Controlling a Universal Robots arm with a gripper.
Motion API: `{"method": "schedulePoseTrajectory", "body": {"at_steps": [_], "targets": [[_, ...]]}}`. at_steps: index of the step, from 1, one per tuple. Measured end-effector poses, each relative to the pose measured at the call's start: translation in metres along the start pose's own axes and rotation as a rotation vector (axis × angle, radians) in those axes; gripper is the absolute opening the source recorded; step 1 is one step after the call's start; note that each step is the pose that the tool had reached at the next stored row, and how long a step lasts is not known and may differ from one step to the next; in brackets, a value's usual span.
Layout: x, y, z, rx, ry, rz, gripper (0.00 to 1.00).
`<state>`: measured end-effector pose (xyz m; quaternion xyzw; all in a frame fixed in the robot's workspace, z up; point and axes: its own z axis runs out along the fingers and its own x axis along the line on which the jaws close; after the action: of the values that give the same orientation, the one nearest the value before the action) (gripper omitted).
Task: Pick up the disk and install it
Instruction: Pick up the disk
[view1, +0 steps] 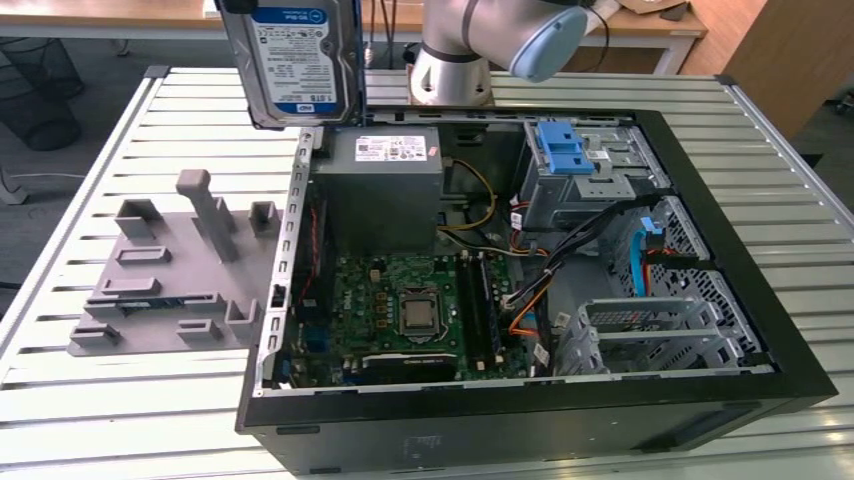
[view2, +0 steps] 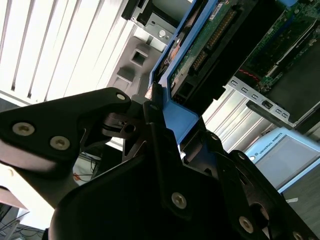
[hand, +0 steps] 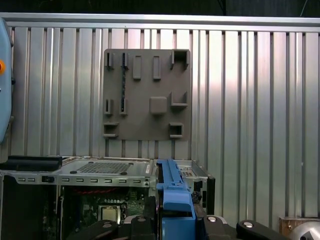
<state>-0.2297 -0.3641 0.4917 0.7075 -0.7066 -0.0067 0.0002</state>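
1 disk (view1: 296, 60) is in work. In the exterior view it hangs upright in the air above the far edge of the open case (view1: 534, 425), well clear of the desk (view1: 80, 400), with its label toward the camera. The tool (view2: 162, 117) is clenched on the blue frame (hand: 175, 195) at 1 end of the disk.

Handling, as a judgement:
- The body is stiff metal and likely dense for its size, so a hold at 1 end loads the plastic frame, which may flex.
- The bare metal faces look smooth and could slip.
- The circuit board (view2: 200, 47) on 1 face is exposed and fragile. Grip the frame edges, never the board.
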Motion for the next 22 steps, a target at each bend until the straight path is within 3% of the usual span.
{"method": "schedulePoseTrajectory", "body": {"at_steps": [9,22], "targets": [[0.0000,-0.0115,-0.0002,-0.0001,0.0001,0.000,0.36],[0.0000,-0.0514,-0.0005,-0.0001,0.0000,0.000,0.36]]}}
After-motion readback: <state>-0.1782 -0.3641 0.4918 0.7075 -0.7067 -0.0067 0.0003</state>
